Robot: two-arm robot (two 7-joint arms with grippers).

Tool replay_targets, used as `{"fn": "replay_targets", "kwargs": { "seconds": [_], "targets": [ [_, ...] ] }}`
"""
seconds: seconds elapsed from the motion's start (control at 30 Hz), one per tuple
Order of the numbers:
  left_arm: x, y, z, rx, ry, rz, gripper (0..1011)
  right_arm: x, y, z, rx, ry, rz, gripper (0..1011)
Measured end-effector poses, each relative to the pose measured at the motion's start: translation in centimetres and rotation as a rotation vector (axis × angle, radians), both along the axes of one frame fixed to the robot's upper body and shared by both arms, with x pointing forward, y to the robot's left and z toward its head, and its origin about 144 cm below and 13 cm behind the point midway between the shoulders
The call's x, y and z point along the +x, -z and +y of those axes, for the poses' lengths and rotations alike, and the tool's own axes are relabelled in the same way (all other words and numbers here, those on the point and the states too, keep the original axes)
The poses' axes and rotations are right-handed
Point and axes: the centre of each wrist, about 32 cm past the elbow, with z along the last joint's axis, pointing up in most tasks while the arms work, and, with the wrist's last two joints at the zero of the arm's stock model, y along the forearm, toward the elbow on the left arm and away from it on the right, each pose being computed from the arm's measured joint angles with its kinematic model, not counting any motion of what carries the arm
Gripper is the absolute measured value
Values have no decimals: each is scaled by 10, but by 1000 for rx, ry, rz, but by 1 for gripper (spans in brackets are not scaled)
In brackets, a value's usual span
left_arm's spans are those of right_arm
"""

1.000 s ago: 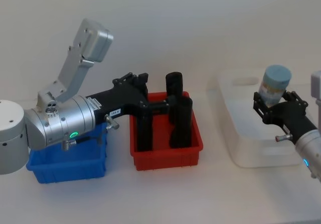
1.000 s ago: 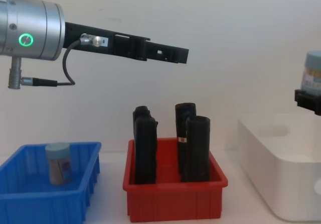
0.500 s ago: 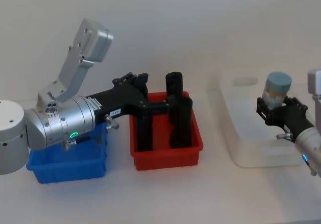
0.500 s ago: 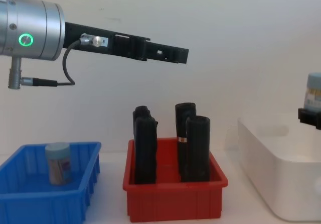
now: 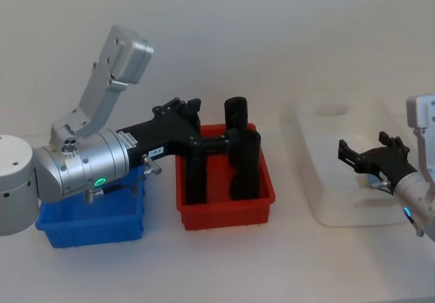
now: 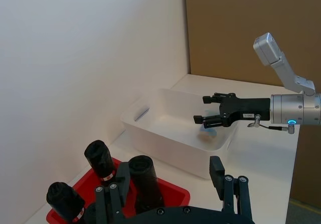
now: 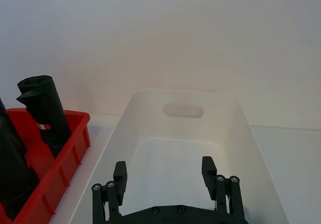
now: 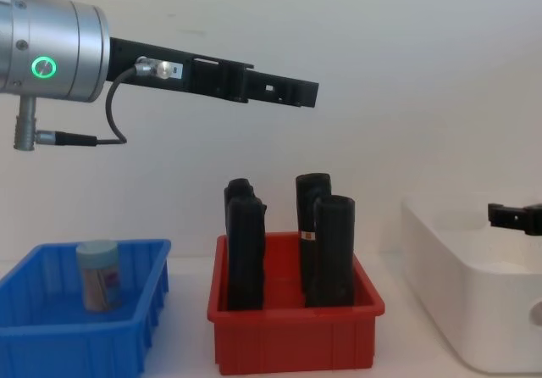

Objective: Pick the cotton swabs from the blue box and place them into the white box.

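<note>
Swabs (image 6: 207,134), apparently, inside rightmost box (image 6: 160,146).

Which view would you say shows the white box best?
Left wrist view: nearly the whole white box, interior included. Head view: the right gripper overlaps it; chest shows a side wall; right wrist crops its near end.

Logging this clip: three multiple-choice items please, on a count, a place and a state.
1. How many tubs of cotton swabs stand in the blue box? A none; B one; C three.
2. Where is the right gripper? A over the blue box; B over the white box; C parked at the robot's side.
3. The right gripper is: A open and empty; B shut on a tub; C shut on the box's rim.
Answers: B, the chest view shows one tub there; B, its fingers hang above the white floor; A, its fingers stand apart with nothing between.
The left gripper hovers above the red bin.
</note>
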Motion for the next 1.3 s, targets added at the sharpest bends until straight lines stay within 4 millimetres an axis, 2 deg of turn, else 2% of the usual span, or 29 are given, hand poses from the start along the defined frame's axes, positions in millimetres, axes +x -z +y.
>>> {"fn": "replay_targets", "kwargs": {
  "seconds": [0.13,1.0,1.3],
  "targets": [
    [0,0,0,0,0,0,1004,1,1,0,-2,-1,-10,1001],
    [0,1,0,0,-3,-2,1004,-4,-4,1,-18,3,-150,1001],
    [-4,17,-6,2,-58,-32,1004,-20,-1,4,-11,-22,-155,1001]
  ]
}}
